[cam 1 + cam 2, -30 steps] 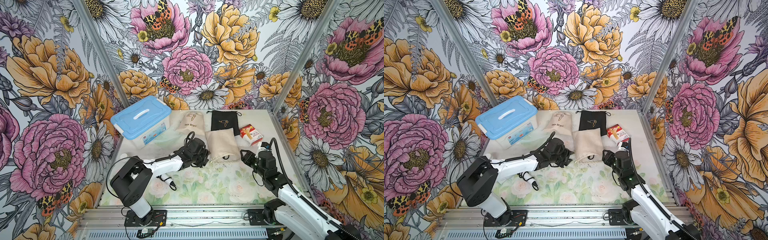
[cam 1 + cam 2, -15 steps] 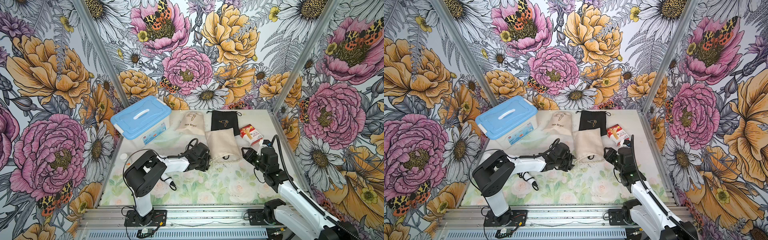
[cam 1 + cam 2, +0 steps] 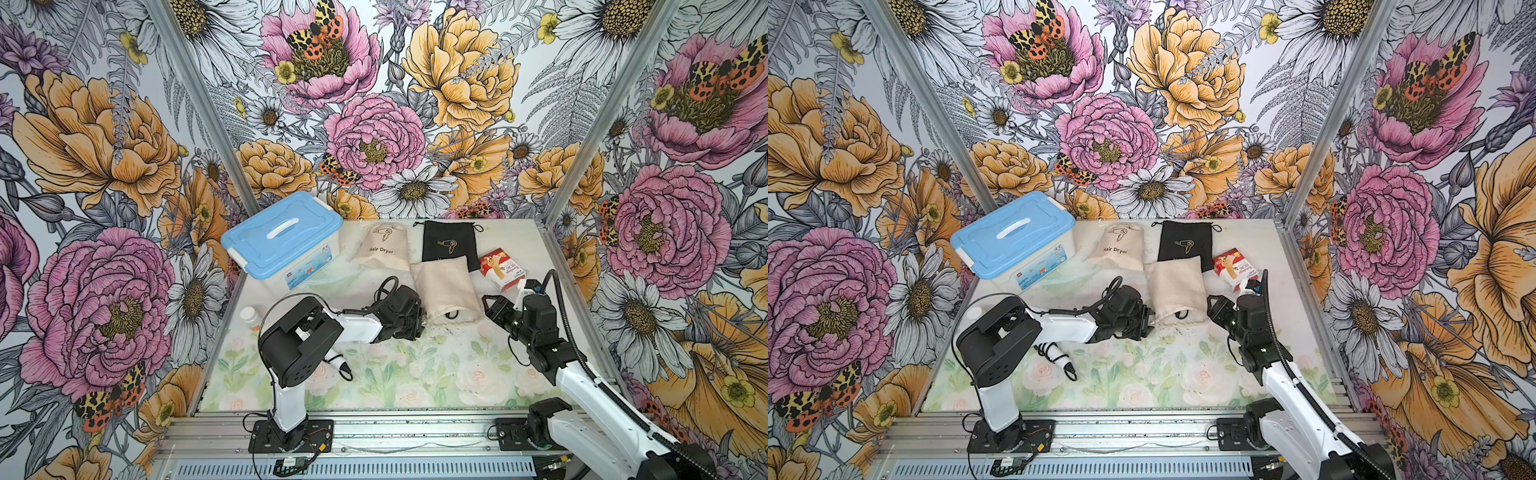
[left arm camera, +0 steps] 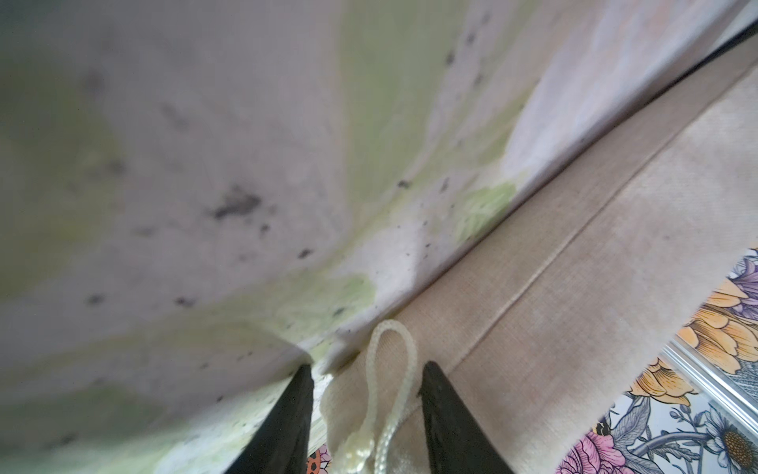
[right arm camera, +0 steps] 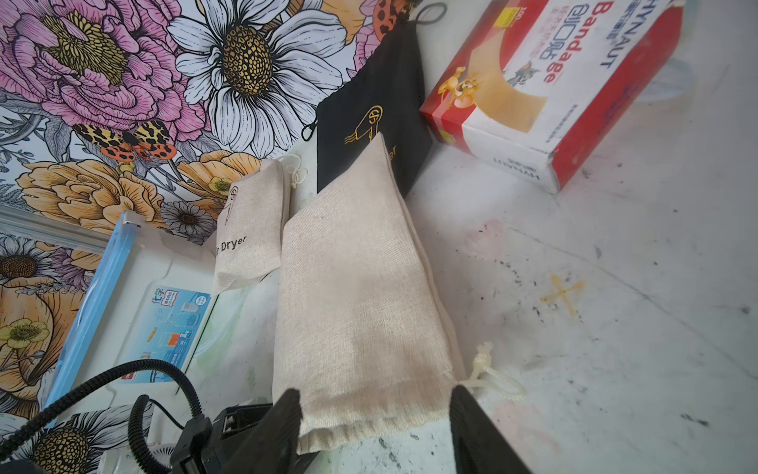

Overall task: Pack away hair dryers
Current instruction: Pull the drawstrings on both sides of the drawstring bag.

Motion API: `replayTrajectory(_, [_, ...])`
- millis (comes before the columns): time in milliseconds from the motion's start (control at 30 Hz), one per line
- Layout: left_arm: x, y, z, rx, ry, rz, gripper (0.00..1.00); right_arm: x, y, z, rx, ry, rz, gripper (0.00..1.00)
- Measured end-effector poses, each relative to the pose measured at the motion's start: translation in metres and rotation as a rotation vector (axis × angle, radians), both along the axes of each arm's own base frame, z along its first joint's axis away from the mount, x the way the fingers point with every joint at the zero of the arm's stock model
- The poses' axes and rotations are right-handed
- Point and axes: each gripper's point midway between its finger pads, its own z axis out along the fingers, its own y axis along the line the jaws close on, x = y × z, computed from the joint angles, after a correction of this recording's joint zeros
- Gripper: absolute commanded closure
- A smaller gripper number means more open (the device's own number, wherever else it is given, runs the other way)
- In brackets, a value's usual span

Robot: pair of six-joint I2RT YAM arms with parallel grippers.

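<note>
Grippers flank the pouch (image 3: 444, 286), dryer (image 3: 334, 360) half hidden

Your left gripper (image 4: 366, 367) straddles the pouch's drawstring (image 4: 390, 325), jaws parted, gripping nothing; your right gripper (image 5: 375, 393), parted and empty too, sits at its 4 o'clock. The white dryer lies at 8 o'clock, handle end aimed 4 (body hidden under your left arm (image 3: 357, 326)). Black pouch (image 3: 449, 245) and bandage box (image 3: 500, 270) crowd 12 to 2.
</note>
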Motion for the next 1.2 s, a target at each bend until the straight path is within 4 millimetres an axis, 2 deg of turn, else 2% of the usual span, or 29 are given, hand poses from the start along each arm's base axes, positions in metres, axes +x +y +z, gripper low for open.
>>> replayTrajectory(67, [0.000, 0.001, -0.002, 0.004, 0.004, 0.005, 0.71, 0.000, 0.000, 0.000, 0.001, 0.000, 0.000, 0.42])
replayTrajectory(200, [-0.001, 0.004, -0.005, 0.018, 0.008, 0.012, 1.00, 0.000, -0.001, 0.000, 0.002, 0.000, -0.001, 0.42])
replayTrajectory(467, [-0.003, 0.013, -0.006, 0.047, 0.000, 0.020, 1.00, 0.000, 0.000, 0.000, 0.007, 0.002, 0.004, 0.43])
replayTrajectory(667, [0.004, 0.031, 0.026, 0.097, -0.080, 0.017, 1.00, -0.001, -0.001, -0.003, 0.010, 0.011, 0.004, 0.43])
replayTrajectory(800, [0.014, 0.038, 0.041, 0.128, -0.129, 0.015, 1.00, -0.003, -0.001, -0.014, 0.007, 0.041, 0.007, 0.43])
replayTrajectory(1200, [0.016, 0.043, 0.040, 0.185, -0.159, -0.030, 1.00, -0.015, 0.009, -0.049, 0.065, 0.177, 0.062, 0.43])
